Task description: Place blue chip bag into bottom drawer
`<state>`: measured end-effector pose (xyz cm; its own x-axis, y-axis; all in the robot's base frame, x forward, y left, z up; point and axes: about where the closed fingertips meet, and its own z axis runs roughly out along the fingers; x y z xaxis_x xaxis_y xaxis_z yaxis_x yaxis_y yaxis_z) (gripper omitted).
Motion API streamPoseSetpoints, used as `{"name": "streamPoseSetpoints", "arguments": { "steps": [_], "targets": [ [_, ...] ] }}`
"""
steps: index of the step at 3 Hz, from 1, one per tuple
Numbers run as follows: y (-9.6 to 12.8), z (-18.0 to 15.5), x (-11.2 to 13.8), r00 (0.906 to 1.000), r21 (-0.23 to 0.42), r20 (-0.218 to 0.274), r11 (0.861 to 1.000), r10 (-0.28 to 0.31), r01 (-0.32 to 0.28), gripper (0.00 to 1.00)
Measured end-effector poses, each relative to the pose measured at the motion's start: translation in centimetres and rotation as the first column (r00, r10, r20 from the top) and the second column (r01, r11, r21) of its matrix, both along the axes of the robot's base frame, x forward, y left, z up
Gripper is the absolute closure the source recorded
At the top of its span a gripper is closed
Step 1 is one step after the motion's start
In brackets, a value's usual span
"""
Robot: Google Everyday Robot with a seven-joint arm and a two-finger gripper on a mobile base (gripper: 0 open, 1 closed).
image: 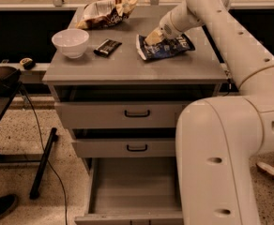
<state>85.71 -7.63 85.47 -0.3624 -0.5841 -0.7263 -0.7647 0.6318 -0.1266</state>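
The blue chip bag [171,48] lies flat on the right half of the grey cabinet top [127,67]. My gripper [153,38] reaches in from the upper right and rests on the bag's left end, touching it. The bottom drawer [134,191] is pulled open below the two upper drawers, and the part of its grey inside that shows holds nothing. My arm's large white body hides the drawer's right side.
A white bowl [70,41] stands at the cabinet's left. A small black bar wrapper [107,46] lies beside it. A brown-and-white chip bag [107,11] lies at the back. The two upper drawers [137,113] are shut. A black stand and cable [42,163] stand on the floor at left.
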Motion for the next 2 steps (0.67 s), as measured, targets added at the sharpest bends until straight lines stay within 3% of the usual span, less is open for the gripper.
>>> {"name": "streamPoseSetpoints", "arguments": {
  "steps": [1, 2],
  "targets": [
    [-2.6, 3.4, -1.9, 0.9945, 0.120, 0.103, 0.992, 0.017, -0.030, 1.00],
    [-7.0, 6.9, -5.9, 0.9710, 0.234, 0.239, 0.970, 0.010, -0.068, 1.00]
  ]
}}
